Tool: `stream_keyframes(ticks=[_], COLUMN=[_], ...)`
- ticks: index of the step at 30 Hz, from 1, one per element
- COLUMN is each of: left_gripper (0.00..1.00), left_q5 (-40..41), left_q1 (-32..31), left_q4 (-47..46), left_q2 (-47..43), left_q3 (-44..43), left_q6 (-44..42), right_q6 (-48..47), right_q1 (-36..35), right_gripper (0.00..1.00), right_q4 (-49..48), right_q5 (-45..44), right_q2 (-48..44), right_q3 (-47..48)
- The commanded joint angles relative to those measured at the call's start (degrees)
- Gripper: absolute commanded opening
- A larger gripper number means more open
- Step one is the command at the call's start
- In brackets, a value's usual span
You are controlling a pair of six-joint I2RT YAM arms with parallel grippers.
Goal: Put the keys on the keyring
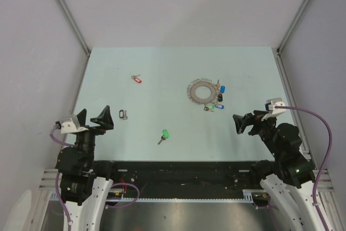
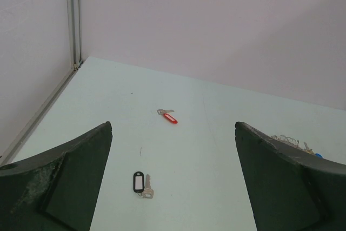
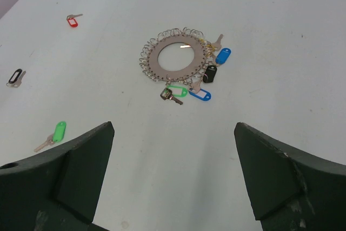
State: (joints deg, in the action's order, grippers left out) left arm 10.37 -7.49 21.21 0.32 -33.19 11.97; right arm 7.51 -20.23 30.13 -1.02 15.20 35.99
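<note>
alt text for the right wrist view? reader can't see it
A round metal keyring with tagged keys at its right lies on the table beyond the open right end effector. Loose at left: green-tagged key, black-tagged key, red-tagged key.

The keyring (image 1: 203,90) lies flat on the table (image 1: 162,63), with a cluster of tagged keys (image 1: 216,98) touching its right and near edges. Well to its left and slightly farther back lies the farthest loose key (image 1: 137,79). The leftmost loose key (image 1: 124,114) lies farther left still and nearer the arms, and the nearest loose key (image 1: 164,135) lies left of the keyring and well in front of it.
</note>
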Motion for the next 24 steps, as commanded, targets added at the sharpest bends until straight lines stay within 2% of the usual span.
stream_keyframes(ticks=[1, 15, 19, 24], left_gripper=[1.00, 1.00, 1.00, 1.00], left_q5=[0.9, -0.7, -0.7, -0.8], left_q1=[0.5, 0.5, 0.5, 0.0], left_q4=[0.6, 0.5, 0.4, 0.5], left_q2=[-2.2, -2.6, -3.1, -3.9], left_q3=[-2.0, -1.8, -1.7, -1.6], left_q6=[-0.1, -0.4, -0.5, -0.6], right_q6=[0.5, 0.3, 0.6, 2.2], right_q1=[0.1, 0.2, 0.2, 0.3], right_gripper=[1.00, 1.00, 1.00, 1.00], right_q4=[-1.7, -1.8, -2.1, -1.0], right_q5=[0.4, 0.4, 2.7, 2.8], right_q2=[0.2, 0.3, 0.3, 2.8], right_q3=[0.1, 0.1, 0.2, 1.8])
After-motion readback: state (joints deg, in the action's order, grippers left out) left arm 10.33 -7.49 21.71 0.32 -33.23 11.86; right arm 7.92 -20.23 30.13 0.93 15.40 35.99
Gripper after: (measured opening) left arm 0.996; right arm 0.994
